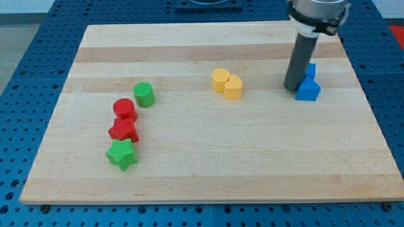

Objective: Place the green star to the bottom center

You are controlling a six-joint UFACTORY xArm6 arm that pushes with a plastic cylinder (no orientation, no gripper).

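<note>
Green star lying near the counter's left edge, toward the bottom left corner, at the low end of a short string of blocks. Just above it and touching, a red star; above that and touching, a red cylinder; up and to the view's right of the cylinder, a green cylinder, close beside it, contact hard to judge. Near the counter's middle, somewhat toward the top edge, two yellow blocks pressed together: a yellow hexagon on the view's left and a yellow block with a rounded top on the view's right, exact shape hard to make out. Toward the right edge, in the upper half, a blue block with a peaked top, and right behind it a second blue block, mostly hidden by the rod, shape not readable. No jaws on this arm, so nothing to report as open or closed: only a straight dark rod hanging down from the top right of the view, with my tip resting at the counter surface just at the left side of the front blue block, touching or nearly so. Tip well apart from the green star, almost the whole counter width between them. Bottom centre of the counter bare wood, with the green star off to its left.
</note>
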